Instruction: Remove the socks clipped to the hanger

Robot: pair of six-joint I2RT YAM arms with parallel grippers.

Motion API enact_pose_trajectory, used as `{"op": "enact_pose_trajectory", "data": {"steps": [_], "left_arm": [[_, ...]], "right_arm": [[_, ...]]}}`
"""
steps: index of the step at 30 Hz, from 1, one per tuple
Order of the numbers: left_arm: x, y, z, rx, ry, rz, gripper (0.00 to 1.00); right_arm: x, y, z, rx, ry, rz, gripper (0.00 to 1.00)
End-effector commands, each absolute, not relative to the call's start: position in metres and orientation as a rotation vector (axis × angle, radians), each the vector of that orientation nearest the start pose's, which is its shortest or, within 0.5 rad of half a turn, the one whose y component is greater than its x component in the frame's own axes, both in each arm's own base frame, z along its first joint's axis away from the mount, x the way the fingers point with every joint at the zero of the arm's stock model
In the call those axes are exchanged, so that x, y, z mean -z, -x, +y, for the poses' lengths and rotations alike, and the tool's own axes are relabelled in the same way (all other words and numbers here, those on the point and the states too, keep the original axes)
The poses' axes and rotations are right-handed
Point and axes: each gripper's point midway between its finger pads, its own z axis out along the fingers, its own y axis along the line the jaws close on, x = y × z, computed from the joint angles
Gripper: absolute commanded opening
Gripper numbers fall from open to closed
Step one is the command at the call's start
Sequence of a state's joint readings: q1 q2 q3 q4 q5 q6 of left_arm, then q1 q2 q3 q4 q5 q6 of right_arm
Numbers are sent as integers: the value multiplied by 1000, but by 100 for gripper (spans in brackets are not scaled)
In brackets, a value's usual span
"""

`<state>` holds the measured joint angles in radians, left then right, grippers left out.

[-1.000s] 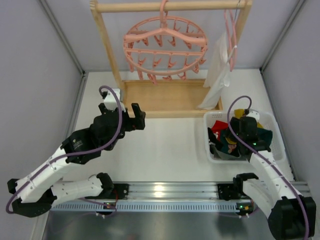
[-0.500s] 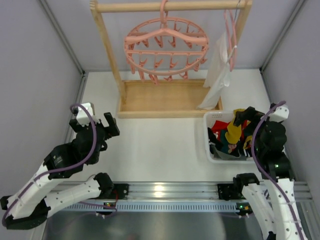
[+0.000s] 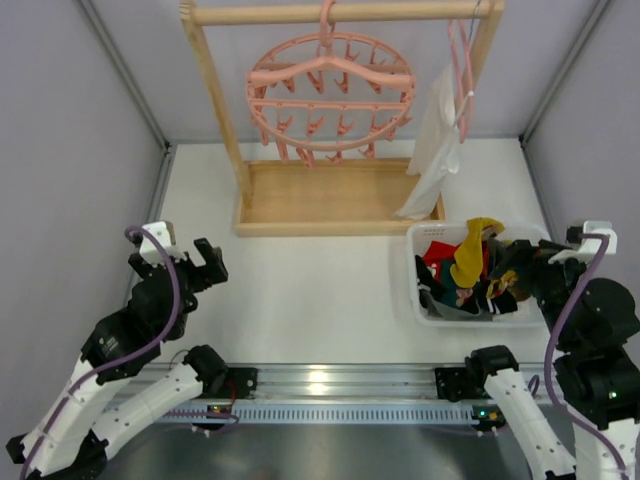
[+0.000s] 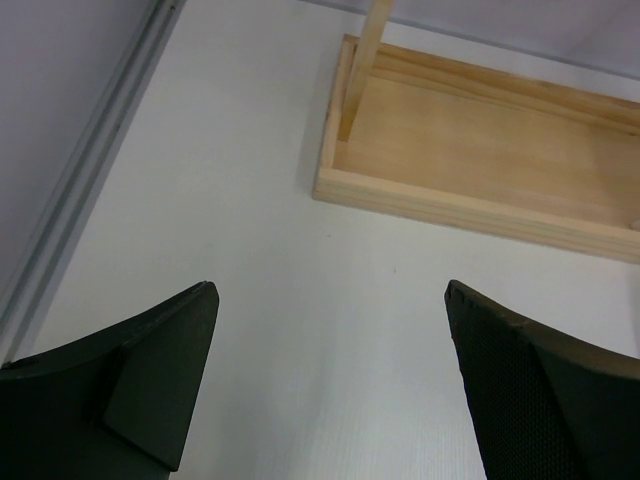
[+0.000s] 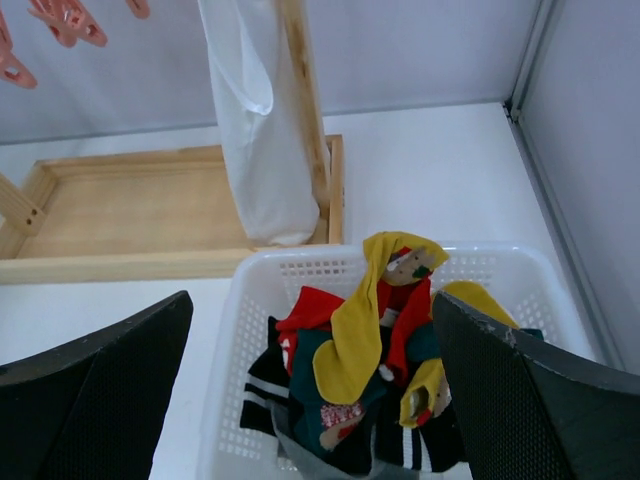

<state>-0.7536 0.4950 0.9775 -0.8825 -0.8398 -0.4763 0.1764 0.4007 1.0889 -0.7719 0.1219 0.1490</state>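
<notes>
Hanger: the pink hoop (image 3: 330, 95) hangs by its hook from the top rod of a wooden rack (image 3: 215, 110) at the far end of the counter (image 3: 320, 280), its pegs pointing down over the rack's tray base (image 3: 335, 195).

Socks: a heap of red, mustard and dark teal socks (image 3: 465, 265) lies in a white basket (image 3: 422, 305) on the right of the counter, well apart from the hanger. One mustard sock (image 5: 355, 330) is draped over the top of the heap.

Left pincer: the left pincer (image 3: 182, 263) hovers high over the bare left side of the counter, near the side wall. Its wrist view shows both fingers (image 4: 160, 390) spread wide with only the counter (image 4: 250, 280) and the tray's corner (image 4: 480, 150) between them.

Right pincer: the right pincer (image 3: 505, 275) hangs at the basket's right edge. From its wrist view the fingers (image 5: 90, 400) stand wide apart and grip nothing, with the basket (image 5: 250, 290) and socks (image 5: 330, 390) framed between them.

Cloth: a white cloth (image 3: 435, 140) droops from a thin hanger (image 3: 462, 70) on the rack's right post, its lower end at the tray, just beyond the basket.
</notes>
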Motion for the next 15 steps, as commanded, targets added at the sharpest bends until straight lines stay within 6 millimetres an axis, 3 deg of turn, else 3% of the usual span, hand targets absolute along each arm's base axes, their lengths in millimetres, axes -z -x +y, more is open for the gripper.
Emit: {"op": "enact_pose_trajectory", "data": {"steps": [1, 8, 12, 15], "left_arm": [[-297, -189, -34, 162, 196, 1784, 99], [-293, -184, -39, 216, 172, 1778, 99], [-286, -188, -50, 254, 153, 1785, 99], [-293, -190, -49, 254, 170, 1770, 99]], "right_arm": [[-342, -147, 1, -62, -37, 1696, 99], [-325, -135, -12, -26, -62, 1678, 99], [-327, -132, -14, -28, -81, 1652, 99], [-326, -134, -14, -28, -83, 1652, 99]]}}
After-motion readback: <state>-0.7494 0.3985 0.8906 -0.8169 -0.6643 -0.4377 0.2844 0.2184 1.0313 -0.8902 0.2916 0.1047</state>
